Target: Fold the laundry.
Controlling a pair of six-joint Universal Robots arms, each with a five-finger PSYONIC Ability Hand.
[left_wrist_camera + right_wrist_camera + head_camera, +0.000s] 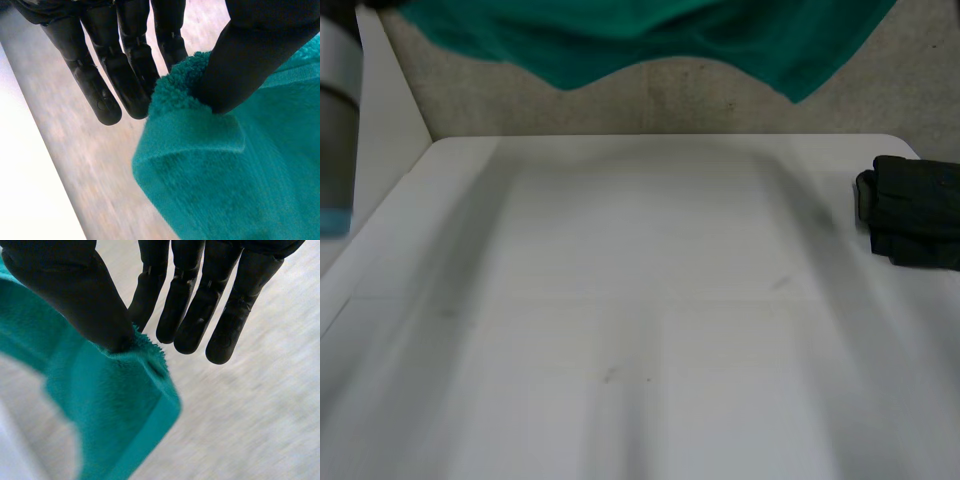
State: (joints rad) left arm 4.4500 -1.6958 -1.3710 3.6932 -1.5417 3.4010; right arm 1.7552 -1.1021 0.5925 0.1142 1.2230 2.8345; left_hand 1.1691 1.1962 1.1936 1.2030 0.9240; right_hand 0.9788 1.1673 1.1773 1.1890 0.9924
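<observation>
The teal towel (pixel 650 35) hangs in the air past the far edge of the white tabletop (pixel 640 300), its lower hem sagging in a curve over the grey floor (pixel 670 100). The left hand (pixel 250 60) pinches one corner, its thumb pressing the terry cloth against its straight fingers (pixel 127 75). The right hand (pixel 75 295) grips another corner the same way, thumb clamping the hem against its fingers (pixel 195 310). At the left edge of the tabletop is the grey left arm (pixel 335 120) with its blue cap. Far right on the tabletop lies a black bundle (pixel 912 212); I cannot tell what it is
</observation>
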